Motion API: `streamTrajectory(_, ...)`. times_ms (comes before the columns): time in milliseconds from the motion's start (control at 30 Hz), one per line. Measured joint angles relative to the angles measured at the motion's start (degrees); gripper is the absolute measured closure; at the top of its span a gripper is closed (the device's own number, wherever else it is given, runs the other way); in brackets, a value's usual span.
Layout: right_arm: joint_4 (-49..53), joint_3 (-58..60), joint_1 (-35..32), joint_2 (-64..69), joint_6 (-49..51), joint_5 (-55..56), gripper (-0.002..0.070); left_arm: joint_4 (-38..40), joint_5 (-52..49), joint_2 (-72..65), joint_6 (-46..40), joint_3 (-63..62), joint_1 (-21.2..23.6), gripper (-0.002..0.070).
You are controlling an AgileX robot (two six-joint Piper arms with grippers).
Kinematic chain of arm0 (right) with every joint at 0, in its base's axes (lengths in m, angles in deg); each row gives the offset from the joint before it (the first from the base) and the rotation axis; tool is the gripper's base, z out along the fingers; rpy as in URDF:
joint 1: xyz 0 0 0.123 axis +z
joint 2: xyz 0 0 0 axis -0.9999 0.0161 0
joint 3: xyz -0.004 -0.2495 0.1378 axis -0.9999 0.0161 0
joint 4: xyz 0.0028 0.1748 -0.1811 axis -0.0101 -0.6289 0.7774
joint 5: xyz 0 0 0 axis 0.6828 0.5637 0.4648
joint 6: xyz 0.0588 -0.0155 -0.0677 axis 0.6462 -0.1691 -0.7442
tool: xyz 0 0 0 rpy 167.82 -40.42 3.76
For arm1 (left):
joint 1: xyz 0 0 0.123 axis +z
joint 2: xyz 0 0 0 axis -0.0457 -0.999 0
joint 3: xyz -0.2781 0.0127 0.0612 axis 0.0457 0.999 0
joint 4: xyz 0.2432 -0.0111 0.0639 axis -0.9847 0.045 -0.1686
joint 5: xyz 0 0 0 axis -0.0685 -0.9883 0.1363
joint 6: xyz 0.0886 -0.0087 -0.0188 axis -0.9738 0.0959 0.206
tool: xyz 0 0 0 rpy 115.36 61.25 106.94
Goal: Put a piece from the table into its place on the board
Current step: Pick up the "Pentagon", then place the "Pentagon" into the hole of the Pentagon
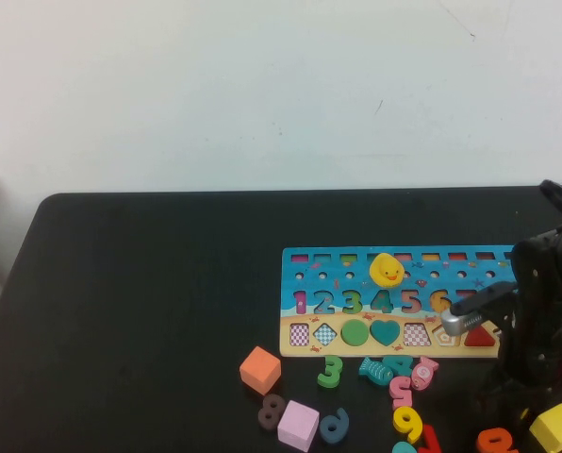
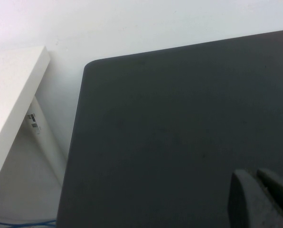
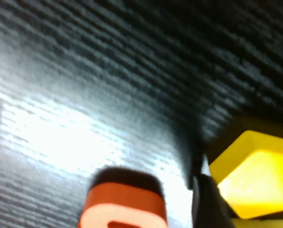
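Glossy yellow cube (image 3: 248,173), right gripper (image 1: 523,392) beside it, grip unclear, left gripper (image 2: 259,199) fingers (image 2: 243,204) clenched over table (image 2: 170,123)

The board (image 1: 394,302) lies on the table (image 1: 149,302), loose numbers (image 1: 330,371) before it.

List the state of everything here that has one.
piece, on the table, not yet in the board.
board, lying flat, pentagon slot empty.
green circle, seated in its slot.
right hand, low at the table's near right, by the piece.
left hand, parked over bare tabletop.
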Motion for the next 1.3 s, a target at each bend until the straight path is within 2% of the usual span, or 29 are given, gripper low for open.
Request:
streamTrajectory(533,-3.82,-11.3,-0.03,-4.91,-0.35,-4.36,0.031,0.0,0.0,0.0,0.0,0.0,0.0,0.0676)
streamTrajectory(867,-10.96,-12.67,-0.03,-2.65,-1.73,-1.66,0.031,0.0,0.0,0.0,0.11,0.0,0.0,0.0676)
streamTrajectory(1300,-12.64,-15.38,-0.03,1.77,-1.86,0.04,0.031,0.0,0.0,0.0,0.11,0.0,0.0,0.0676)
